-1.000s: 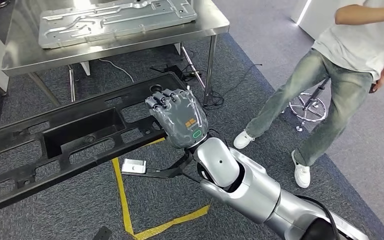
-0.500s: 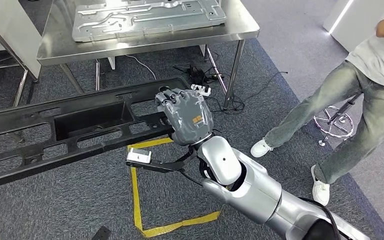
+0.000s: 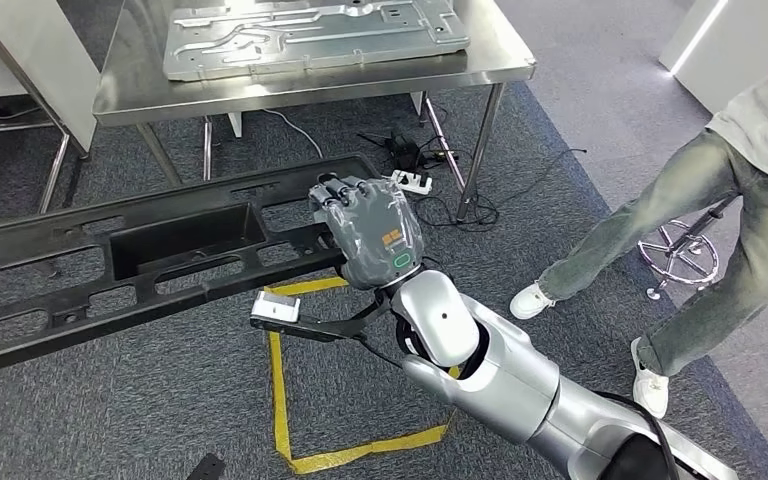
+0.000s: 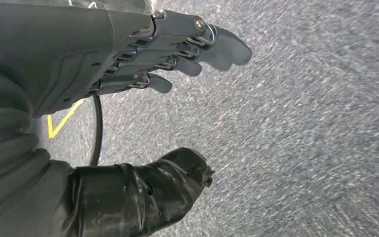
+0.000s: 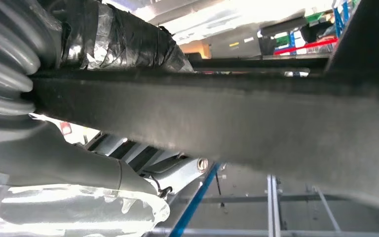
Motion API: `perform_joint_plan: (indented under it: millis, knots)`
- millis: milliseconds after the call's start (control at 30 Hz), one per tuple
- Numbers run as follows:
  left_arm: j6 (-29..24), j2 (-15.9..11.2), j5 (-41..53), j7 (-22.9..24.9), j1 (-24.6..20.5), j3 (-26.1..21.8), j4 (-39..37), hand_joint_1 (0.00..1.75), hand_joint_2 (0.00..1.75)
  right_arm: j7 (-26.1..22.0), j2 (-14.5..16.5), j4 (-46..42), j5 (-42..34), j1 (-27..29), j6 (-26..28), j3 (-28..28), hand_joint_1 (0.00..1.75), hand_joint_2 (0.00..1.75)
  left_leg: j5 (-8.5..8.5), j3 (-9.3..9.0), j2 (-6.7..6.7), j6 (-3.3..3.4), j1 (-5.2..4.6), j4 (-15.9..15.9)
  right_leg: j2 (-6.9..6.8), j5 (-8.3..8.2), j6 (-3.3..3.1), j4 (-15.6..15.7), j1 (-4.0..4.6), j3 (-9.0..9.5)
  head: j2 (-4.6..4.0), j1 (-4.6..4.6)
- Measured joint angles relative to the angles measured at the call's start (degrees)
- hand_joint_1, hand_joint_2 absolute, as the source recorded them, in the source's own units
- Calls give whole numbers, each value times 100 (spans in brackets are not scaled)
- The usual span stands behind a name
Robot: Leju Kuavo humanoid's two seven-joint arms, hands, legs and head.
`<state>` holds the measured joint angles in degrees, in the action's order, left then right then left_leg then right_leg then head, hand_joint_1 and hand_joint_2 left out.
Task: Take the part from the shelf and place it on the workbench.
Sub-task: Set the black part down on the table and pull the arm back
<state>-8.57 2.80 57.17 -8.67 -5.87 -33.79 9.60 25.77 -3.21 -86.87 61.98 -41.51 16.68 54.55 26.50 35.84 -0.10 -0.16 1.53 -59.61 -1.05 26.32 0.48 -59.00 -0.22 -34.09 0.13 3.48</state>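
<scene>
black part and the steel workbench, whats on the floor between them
In the head view, grey carpet with the bench legs, a white cable and a power strip with dark cables lies between the black part and the workbench.

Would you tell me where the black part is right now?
In the head view the long black part is gripped by the right hand, left of it, above the carpet, short of the workbench.

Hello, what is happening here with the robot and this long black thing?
The robot is carrying a long black plastic part. Its right hand grips one end of the part and holds it above the carpet. The left hand hangs over the floor with its fingers apart, holding nothing. The steel workbench stands just ahead with a grey metal panel lying on it, so the part is not yet placed. A person stands at the right.
</scene>
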Motion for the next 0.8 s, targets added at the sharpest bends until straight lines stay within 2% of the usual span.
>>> perform_joint_plan:
  millis: [67,100,167,200,233,267,333,367,400,467,533,567,600,700,733,767,800]
  knots:
    - [9,0,2,-12,8,0,0,0,175,7,-1,5,-5,-5,-47,-1,175,175,-16,-14,-14,82,5,23,16,130,42,-170,-19,-71,0,-15]
    - [12,0,3,-18,5,0,0,0,175,10,-2,7,-6,-8,-58,-1,175,175,-23,-21,-18,116,10,33,29,278,63,-420,-28,-186,0,-28]
    - [15,-1,3,-26,3,1,0,0,175,11,-2,12,-10,-6,-70,-1,175,175,-20,-20,-29,156,0,34,44,627,90,-1195,-33,-556,0,-53]
    - [15,-2,3,-27,5,1,0,0,175,12,-3,19,-12,-1,-76,0,175,175,-17,-21,-37,162,-7,34,45,718,92,-1513,-34,-720,0,-54]
    - [15,-2,3,-27,7,1,0,0,175,14,-3,28,-14,3,-83,1,175,175,-15,-24,-49,165,-15,34,47,705,85,-1654,-33,-804,0,-55]
    - [15,-3,3,-27,7,0,0,0,175,16,-4,36,-15,5,-89,0,175,175,-13,-32,-66,166,-23,34,51,574,64,-1551,-31,-773,0,-56]
    - [16,1,3,-27,4,0,0,0,175,20,-4,43,-15,-1,-96,0,175,175,-6,-52,-103,163,-33,34,85,164,-15,-827,-13,-455,0,-56]
    - [17,7,3,-28,1,0,0,0,175,20,-4,42,-15,-7,-95,-1,175,175,-3,-52,-117,154,-43,32,109,20,-58,-444,4,-276,0,-51]
    - [19,13,3,-28,0,0,0,0,175,20,-4,42,-15,-14,-95,-1,175,175,-6,-45,-126,137,-45,34,127,-52,-88,-183,23,-155,0,-54]
    - [22,22,3,-29,3,0,0,0,175,20,-5,43,-15,-21,-95,-1,175,175,-22,-26,-134,87,-44,48,138,-54,-112,-17,56,-78,0,-57]
    - [22,14,3,-29,11,0,0,0,175,20,-5,46,-15,-22,-97,1,175,175,-7,-21,-121,25,-40,43,123,-89,-134,47,31,-51,0,-60]
    - [22,10,3,-29,11,0,0,0,175,20,-4,47,-15,-29,-100,1,175,175,59,13,-106,-3,-40,-38,113,-108,-155,83,11,-30,0,-54]
    - [22,7,3,-29,7,0,0,0,175,20,-3,48,-15,-35,-103,1,175,175,185,103,-89,-24,-40,-239,101,-124,-174,116,-8,-10,0,-46]
    - [22,4,5,-28,5,0,0,0,175,20,0,58,-15,-38,-123,0,175,175,625,576,-63,-67,-27,-1237,80,-122,-203,123,4,-3,0,-37]
    - [22,3,5,-28,12,0,0,0,175,20,0,66,-15,-32,-131,0,175,175,638,662,-60,-78,-25,-1406,78,-117,-205,116,7,-4,0,-37]
    - [22,1,6,-27,18,0,0,0,175,20,0,73,-15,-29,-137,1,175,175,551,651,-55,-85,-24,-1375,77,-111,-204,106,7,-4,0,-36]
    - [22,-1,7,-27,20,0,0,0,175,20,0,79,-15,-27,-145,1,175,175,373,530,-44,-88,-22,-1125,78,-99,-194,86,3,-4,0,-36]
